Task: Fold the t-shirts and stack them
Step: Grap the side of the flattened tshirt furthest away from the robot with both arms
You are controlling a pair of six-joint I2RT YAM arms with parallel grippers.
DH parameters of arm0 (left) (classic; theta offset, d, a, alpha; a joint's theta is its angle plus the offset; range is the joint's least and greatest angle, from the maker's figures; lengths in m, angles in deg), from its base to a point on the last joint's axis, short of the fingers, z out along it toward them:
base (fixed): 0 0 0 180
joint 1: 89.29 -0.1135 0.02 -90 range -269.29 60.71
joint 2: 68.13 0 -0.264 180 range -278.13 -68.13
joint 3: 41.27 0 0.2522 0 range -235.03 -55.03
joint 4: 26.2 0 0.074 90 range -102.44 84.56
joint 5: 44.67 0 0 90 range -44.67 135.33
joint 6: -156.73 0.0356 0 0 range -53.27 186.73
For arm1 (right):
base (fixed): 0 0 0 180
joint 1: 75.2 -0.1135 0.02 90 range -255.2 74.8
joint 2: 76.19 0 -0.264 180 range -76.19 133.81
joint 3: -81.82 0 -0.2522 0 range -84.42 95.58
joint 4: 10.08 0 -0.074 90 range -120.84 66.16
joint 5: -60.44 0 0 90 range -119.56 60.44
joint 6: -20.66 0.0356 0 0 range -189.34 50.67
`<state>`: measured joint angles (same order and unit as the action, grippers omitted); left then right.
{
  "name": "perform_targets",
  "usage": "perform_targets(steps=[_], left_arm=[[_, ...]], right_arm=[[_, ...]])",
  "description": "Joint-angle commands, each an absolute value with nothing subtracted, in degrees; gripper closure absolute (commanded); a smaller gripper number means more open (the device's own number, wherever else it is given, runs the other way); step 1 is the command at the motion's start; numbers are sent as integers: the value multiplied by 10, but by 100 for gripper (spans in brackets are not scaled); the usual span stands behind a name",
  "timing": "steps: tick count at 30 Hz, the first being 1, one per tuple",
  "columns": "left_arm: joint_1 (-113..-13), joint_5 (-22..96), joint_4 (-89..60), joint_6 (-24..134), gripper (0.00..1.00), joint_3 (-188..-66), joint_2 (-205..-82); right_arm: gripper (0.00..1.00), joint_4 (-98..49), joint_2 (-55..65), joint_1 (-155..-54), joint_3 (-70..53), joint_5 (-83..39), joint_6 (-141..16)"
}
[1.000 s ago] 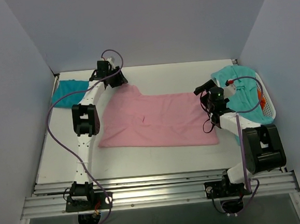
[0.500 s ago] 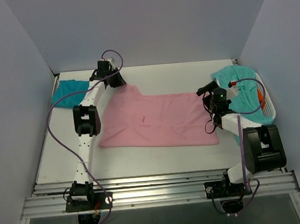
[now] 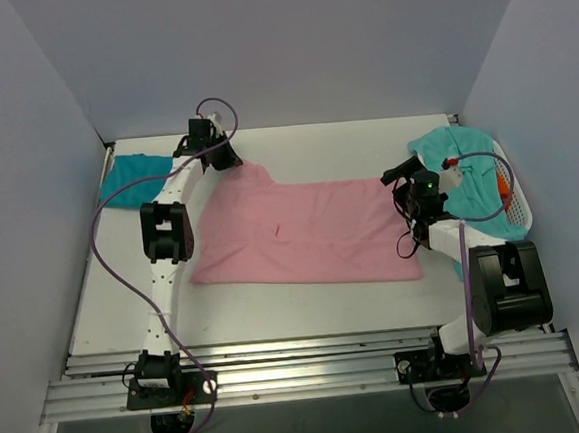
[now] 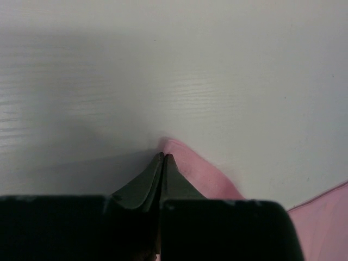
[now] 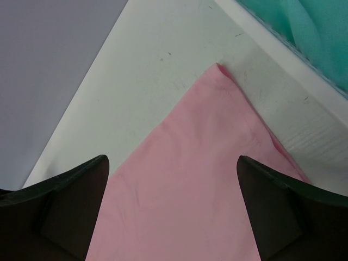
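- On the white table [image 3: 317, 310], mid-surface: one large light pink cloth t-shirt [image 3: 301, 234], spread flat, with its long edges running left to right between the two arms.
- At the table's far-left corner: one darker teal cloth t-shirt [image 3: 131, 179], lying apart from the pink one, beside the left arm.
- At the far-right edge: one white plastic laundry basket [image 3: 519, 221], with one lighter aqua-green cloth t-shirt [image 3: 462, 178] heaped in it and draped over its rim.
- Left gripper [image 3: 227, 159]: we record it low at the pink shirt's far-left corner. The left wrist view shows its fingers [image 4: 142, 187] pressed together, and the gripper [image 4: 163, 156] pinches the pink corner [image 4: 187, 163], which comes out from between the tips onto the table.
- Right gripper [image 3: 395, 176]: we record it over the pink shirt's far-right corner, next to the basket. The right wrist view shows the gripper [image 5: 171, 159] spread wide, one finger [image 5: 70, 187] on each side of the frame, with pink cloth [image 5: 185, 206] below the gap and nothing between the tips.
- Same view: the pointed pink corner [image 5: 220, 73] lies just beside the basket's white rim [image 5: 283, 60], with aqua-green cloth [image 5: 310, 32] behind that rim.
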<state>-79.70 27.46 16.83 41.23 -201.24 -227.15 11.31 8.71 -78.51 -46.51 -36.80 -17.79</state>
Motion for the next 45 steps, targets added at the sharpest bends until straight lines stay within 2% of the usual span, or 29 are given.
perform_targets(steps=[1, 7, 17, 31, 45], left_arm=[[-802, 283, 162, 407, 98, -1925, -2249], [-807, 285, 138, 399, 98, -1900, -2238], [-810, 287, 119, 390, 98, -1878, -2228], [-816, 373, 35, 339, 98, -1755, -2156], [-823, 411, 127, 373, 98, -1828, -2150]], right_arm=[[0, 118, 91, -778, -443, -388, -187], [0, 92, 172, -773, -354, -386, -198], [1, -2, 414, -759, -144, -375, -219], [0, -104, 389, -759, -77, -462, -262], [0, -126, 400, -763, -70, -474, -267]])
